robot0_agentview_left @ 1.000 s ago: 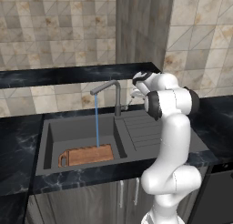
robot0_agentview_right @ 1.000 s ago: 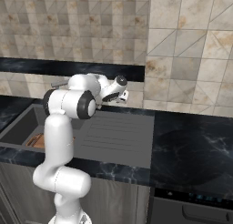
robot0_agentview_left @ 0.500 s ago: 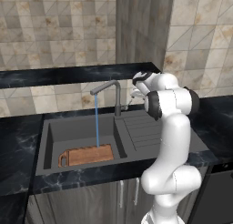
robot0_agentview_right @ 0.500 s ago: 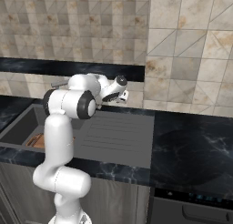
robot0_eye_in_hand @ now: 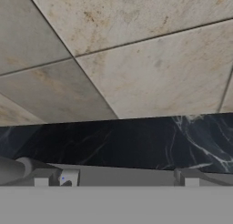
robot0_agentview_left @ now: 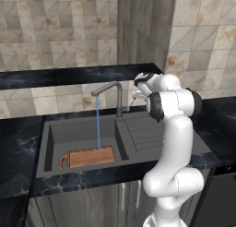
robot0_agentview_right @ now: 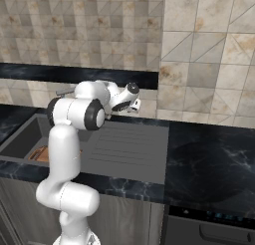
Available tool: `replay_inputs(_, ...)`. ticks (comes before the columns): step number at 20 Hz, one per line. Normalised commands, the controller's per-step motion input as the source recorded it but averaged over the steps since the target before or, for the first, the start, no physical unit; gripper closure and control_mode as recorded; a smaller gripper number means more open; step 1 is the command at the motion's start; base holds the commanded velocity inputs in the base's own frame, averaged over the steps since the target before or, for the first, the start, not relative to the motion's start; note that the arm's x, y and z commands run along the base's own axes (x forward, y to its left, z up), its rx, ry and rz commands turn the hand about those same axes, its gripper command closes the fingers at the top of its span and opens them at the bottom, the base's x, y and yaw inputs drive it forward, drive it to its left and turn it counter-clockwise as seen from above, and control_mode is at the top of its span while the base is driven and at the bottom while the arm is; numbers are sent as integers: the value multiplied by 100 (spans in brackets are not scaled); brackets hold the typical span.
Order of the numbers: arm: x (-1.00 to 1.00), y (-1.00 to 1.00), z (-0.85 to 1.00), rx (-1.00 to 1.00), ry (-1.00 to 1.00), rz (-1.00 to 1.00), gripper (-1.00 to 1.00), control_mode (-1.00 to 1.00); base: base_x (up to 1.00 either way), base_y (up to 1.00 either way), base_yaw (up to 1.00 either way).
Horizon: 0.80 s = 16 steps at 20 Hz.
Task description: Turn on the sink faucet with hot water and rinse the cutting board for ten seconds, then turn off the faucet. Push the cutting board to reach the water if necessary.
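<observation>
the water (robot0_agentview_left: 98, 122) runs as a thin light-blue vertical stream from the spout tip of the sink faucet (robot0_agentview_left: 118, 98) down into the basin of the sink (robot0_agentview_left: 48, 143). the stream lands on the far long edge of the cutting board (robot0_agentview_left: 87, 157), at a point right of the board's middle. the cutting board lies flat on the basin floor along the near wall, handle hole at its left end. in the right base view a small part of the board (robot0_agentview_right: 41, 153) shows beside the arm.

the claw (robot0_agentview_left: 136, 95) is held just right of the faucet post, at the height of the side lever; contact with the lever cannot be confirmed. in the right base view the hand (robot0_agentview_right: 130, 103) points toward the tiled wall (robot0_agentview_right: 209, 55) behind the ribbed drainboard (robot0_agentview_right: 127, 147). in the hand view the two finger tips (robot0_eye_in_hand: 68, 177) stand well apart, so the claw is open and grips nothing. ahead of them lie the dark marble bench (robot0_eye_in_hand: 136, 136) and the wall tiles.
</observation>
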Motion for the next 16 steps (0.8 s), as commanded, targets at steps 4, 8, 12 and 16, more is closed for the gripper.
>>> replay_inputs(4,0,0,0,0,0,0,-100,-100,0,0,0)
replay_inputs(8,0,0,0,0,0,0,-100,-100,0,0,0)
replay_inputs(12,0,0,0,0,0,0,-100,-100,0,0,0)
replay_inputs(16,0,0,0,0,0,0,-100,-100,0,0,0)
